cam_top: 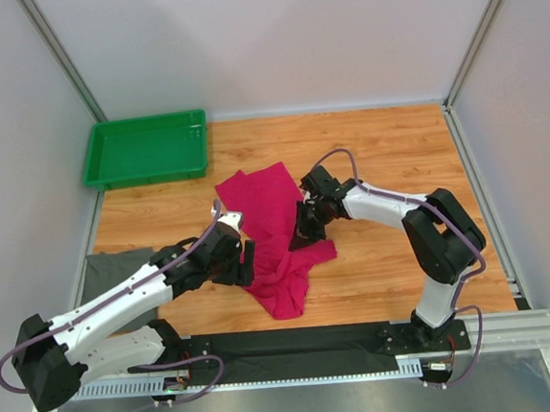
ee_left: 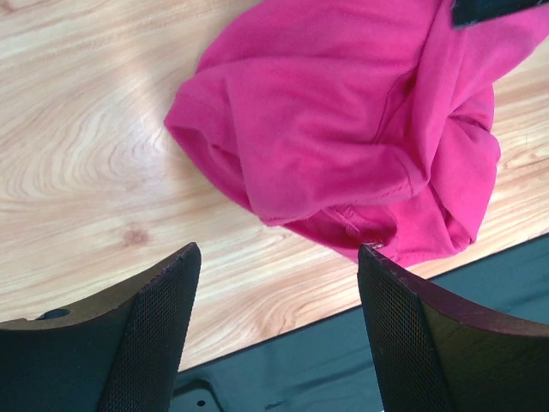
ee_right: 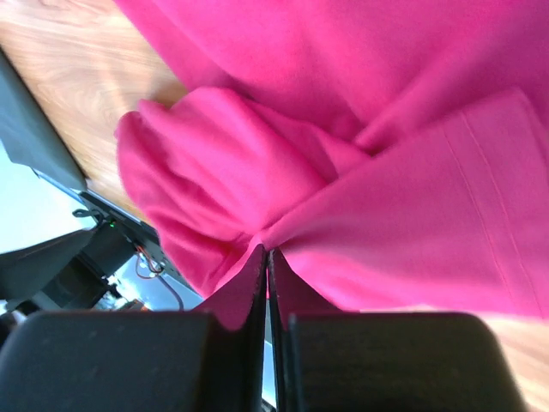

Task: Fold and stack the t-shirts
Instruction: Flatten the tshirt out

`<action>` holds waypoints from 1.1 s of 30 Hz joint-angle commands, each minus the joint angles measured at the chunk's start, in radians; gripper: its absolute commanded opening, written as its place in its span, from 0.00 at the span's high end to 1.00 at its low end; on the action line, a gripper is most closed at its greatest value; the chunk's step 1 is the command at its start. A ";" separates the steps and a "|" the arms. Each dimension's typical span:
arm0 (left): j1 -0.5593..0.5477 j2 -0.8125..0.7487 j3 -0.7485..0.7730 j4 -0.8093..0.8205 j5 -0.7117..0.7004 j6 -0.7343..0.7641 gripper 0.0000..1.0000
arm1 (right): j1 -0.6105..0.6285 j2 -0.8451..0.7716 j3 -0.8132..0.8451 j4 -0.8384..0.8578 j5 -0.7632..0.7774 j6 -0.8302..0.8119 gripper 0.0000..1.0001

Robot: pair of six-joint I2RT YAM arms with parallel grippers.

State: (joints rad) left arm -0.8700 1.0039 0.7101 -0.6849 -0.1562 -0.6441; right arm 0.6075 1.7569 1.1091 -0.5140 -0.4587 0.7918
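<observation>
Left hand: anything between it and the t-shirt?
Only bare wooden table. In the left wrist view the open left hand faces the t-shirt with nothing in the gap; one fingertip is right at the fabric's edge.

text: none legible | labels: none | brands: none | numbers: none | signs: none

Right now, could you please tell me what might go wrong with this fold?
The right gripper is shut on a bunched fold of the t-shirt, so pulling may drag the heap instead of spreading it. The left gripper is open and holds nothing, so the cloth could twist. The shirt's near end lies close to the table edge and might slide off.
</observation>
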 commanded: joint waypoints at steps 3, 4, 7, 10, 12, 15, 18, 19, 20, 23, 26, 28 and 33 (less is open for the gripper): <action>-0.004 -0.056 -0.098 0.045 0.065 -0.077 0.23 | -0.127 -0.281 -0.014 -0.142 0.136 -0.011 1.00; -0.006 -0.056 -0.110 0.065 0.075 -0.080 0.25 | -0.159 -0.359 -0.023 -0.170 0.155 -0.019 1.00; -0.004 -0.031 -0.120 0.093 0.116 -0.085 0.29 | -0.308 -0.470 -0.090 -0.254 0.147 -0.083 0.99; -0.004 0.007 -0.120 0.146 0.177 -0.077 0.28 | -0.477 -0.519 -0.205 -0.277 0.062 -0.213 0.48; -0.004 0.036 -0.113 0.169 0.217 -0.088 0.25 | -0.490 -0.530 -0.190 -0.365 0.078 -0.307 0.35; -0.007 0.085 -0.110 0.225 0.265 -0.120 0.24 | -0.404 -0.597 -0.187 -0.353 0.074 -0.324 0.31; -0.020 0.151 -0.095 0.257 0.279 -0.140 0.24 | -0.333 -0.622 -0.228 -0.224 0.008 -0.240 0.27; -0.024 0.171 -0.081 0.255 0.282 -0.143 0.24 | -0.313 -0.613 -0.236 -0.200 -0.006 -0.221 0.27; -0.029 0.212 -0.077 0.258 0.293 -0.147 0.25 | -0.273 -0.596 -0.241 -0.152 -0.024 -0.185 0.26; -0.050 0.280 -0.061 0.286 0.311 -0.164 0.30 | -0.203 -0.484 -0.272 -0.043 -0.070 -0.100 0.29; -0.064 0.323 -0.055 0.314 0.314 -0.190 0.38 | -0.129 -0.412 -0.270 0.047 -0.089 -0.031 0.37; -0.069 0.338 -0.049 0.317 0.313 -0.203 0.42 | -0.082 -0.337 -0.246 0.069 -0.081 -0.022 0.39; -0.070 0.358 -0.037 0.283 0.276 -0.195 0.63 | -0.051 -0.197 -0.204 0.057 -0.006 -0.034 0.47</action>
State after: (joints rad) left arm -0.9348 1.3609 0.6342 -0.4080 0.1333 -0.8299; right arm 0.5549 1.5192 0.8581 -0.5091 -0.5026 0.7307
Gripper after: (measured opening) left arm 0.400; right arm 0.541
